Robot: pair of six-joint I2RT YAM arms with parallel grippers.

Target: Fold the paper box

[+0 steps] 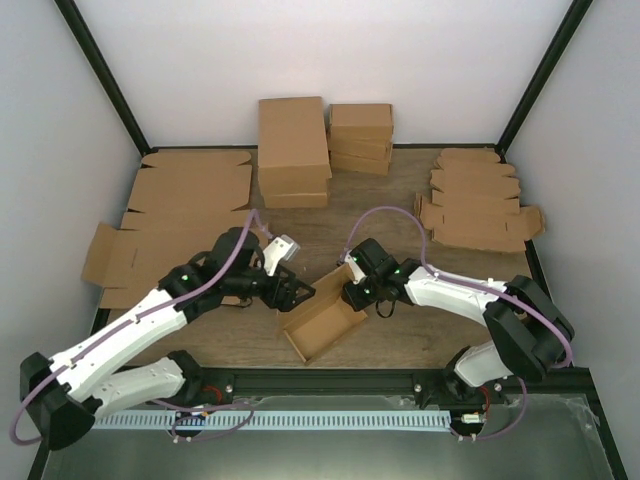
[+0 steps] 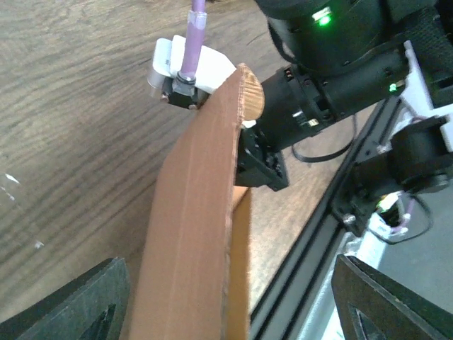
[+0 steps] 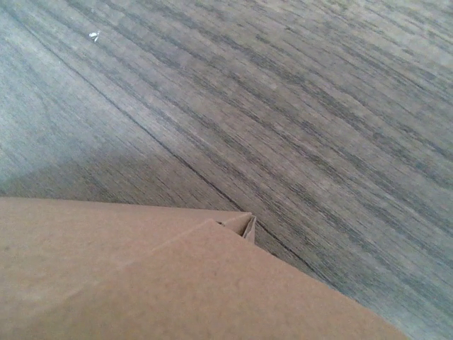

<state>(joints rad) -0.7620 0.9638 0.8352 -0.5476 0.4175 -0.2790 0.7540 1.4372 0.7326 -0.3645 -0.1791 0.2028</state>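
The paper box (image 1: 322, 318) lies open-topped on the wooden table between my two arms, a shallow brown cardboard tray with raised walls. My left gripper (image 1: 296, 294) is at its left end. In the left wrist view its fingers (image 2: 78, 304) stand wide apart on either side of one upright box wall (image 2: 195, 234) without touching it. My right gripper (image 1: 353, 291) is at the box's far right corner. There a black finger (image 2: 263, 164) rests against the wall's end, below a rounded flap (image 2: 248, 92). In the right wrist view cardboard (image 3: 177, 283) hides that gripper's fingers.
Two stacks of folded brown boxes (image 1: 293, 150) (image 1: 360, 136) stand at the back. Large flat cardboard sheets (image 1: 185, 200) lie at the left, and a pile of flat die-cut pieces (image 1: 478, 205) lies at the right. A black frame rail (image 1: 330, 381) runs along the near edge.
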